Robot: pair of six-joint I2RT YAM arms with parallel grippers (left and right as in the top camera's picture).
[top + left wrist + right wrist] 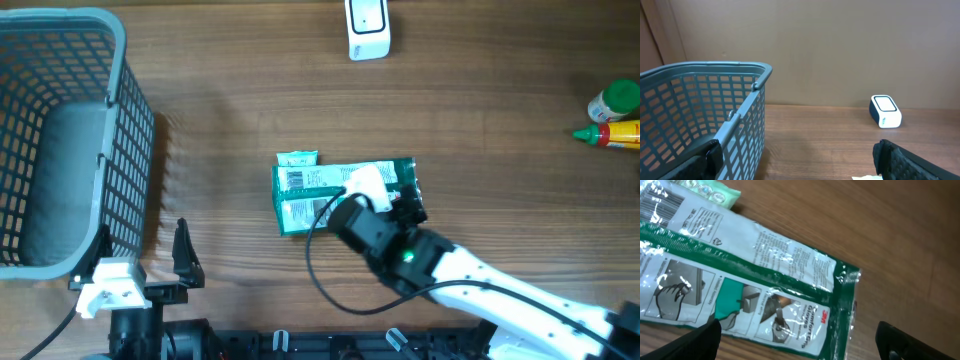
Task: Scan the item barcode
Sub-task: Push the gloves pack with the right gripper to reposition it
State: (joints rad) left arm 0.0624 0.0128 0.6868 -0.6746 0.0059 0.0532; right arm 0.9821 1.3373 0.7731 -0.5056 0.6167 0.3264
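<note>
Overhead, the green and white packet (312, 200) lies flat on the bench (480, 110) near the middle, just below centre. Its long axis runs left to right across the view, and its printed face is up. The barcode (293, 179) sits at the packet's left end, the end toward the grey basket (125, 150), while the right end lies under the right gripper (388, 198). That gripper stands wide open over the packet with nothing clamped; the right wrist view shows the packet's logo end between its two spread fingers, though they do not touch the wrapper. The left gripper (796, 150) is also fully open and empty, raised at the near edge beside the basket. A white scanner (368, 28) stands at the far edge, well apart from the packet. Two bottles (615, 115) lie at the right edge.
</note>
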